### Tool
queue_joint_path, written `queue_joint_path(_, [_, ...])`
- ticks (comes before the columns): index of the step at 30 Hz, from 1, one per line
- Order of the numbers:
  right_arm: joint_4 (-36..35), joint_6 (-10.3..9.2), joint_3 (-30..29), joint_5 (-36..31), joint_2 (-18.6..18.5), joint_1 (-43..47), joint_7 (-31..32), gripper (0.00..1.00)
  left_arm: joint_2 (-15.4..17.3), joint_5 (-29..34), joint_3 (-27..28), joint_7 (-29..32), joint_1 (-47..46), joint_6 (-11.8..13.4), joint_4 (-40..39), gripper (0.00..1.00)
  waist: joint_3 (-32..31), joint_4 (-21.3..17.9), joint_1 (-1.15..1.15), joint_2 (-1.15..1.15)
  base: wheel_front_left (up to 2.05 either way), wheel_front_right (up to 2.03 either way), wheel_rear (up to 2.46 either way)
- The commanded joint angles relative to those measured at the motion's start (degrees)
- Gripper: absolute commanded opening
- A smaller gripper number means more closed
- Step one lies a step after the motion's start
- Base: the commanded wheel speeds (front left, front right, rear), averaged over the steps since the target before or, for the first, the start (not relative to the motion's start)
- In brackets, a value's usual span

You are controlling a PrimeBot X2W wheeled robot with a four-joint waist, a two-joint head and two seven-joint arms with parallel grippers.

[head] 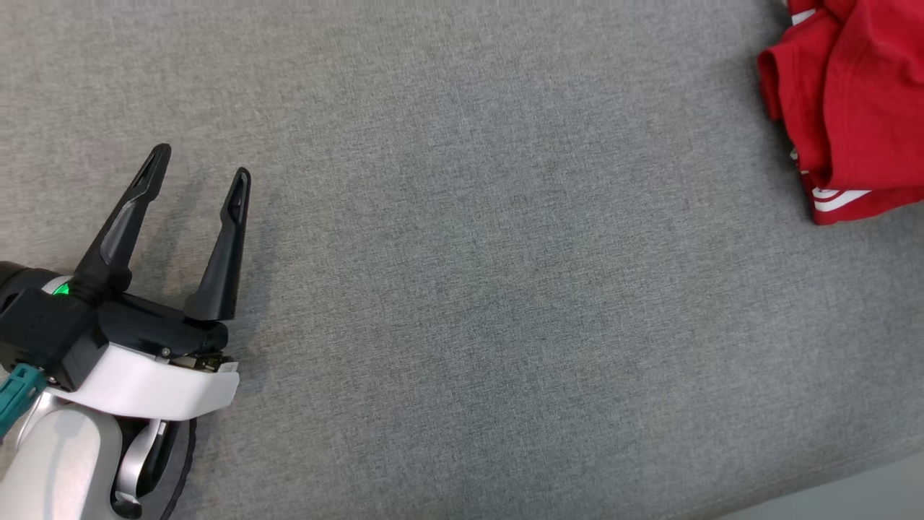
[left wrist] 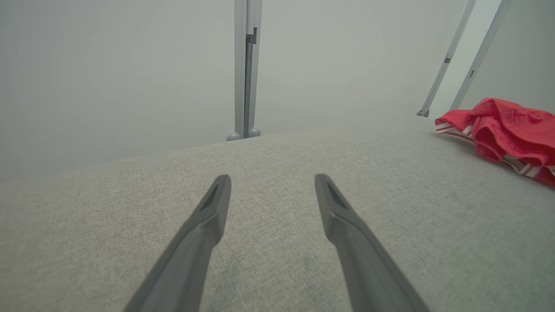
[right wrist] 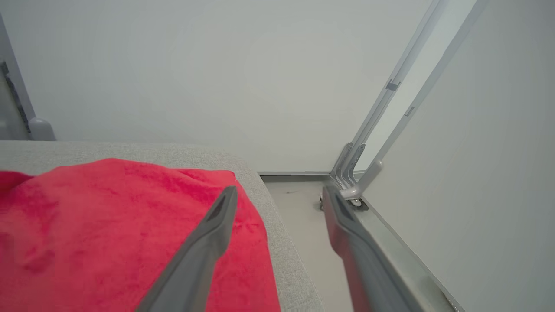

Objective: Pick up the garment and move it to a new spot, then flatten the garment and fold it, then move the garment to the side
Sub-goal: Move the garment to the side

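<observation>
The garment [head: 852,101] is red cloth with white stripes, lying crumpled at the far right of the grey table [head: 462,289]. In the left wrist view the garment [left wrist: 507,130] sits off to the right, well away from my left gripper [left wrist: 272,182]. My left gripper [head: 201,162] rests open at the lower left of the head view with nothing between its fingers. In the right wrist view my right gripper [right wrist: 281,195] stands open just above the garment [right wrist: 108,234], at the table's right edge, with nothing between its fingers.
The padded table's right edge [right wrist: 282,242] drops to a pale floor [right wrist: 303,216]. Grey metal frame posts [left wrist: 246,69] stand behind the table and more posts [right wrist: 390,112] at the right corner. Plain white walls surround the area.
</observation>
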Motion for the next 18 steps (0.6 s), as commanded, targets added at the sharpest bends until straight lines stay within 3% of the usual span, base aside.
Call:
queue_joint_path(1, [-0.4,-0.03,-0.6,0.3,1.2,1.7,-1.4,1.00,-0.1,-0.4,0.0,-0.6,0.0,0.2,0.6,1.00,-1.6,0.5,0.00,0.00,0.00,0.00,0.00])
queue_joint_path(18, [-10.0,-0.02,3.9,4.7,12.9,14.0,-4.3,1.00,-3.3,-3.7,-0.7,-3.4,4.1,1.0,6.1,1.00,-12.0,4.5,0.00,0.00,0.00,0.00,0.00])
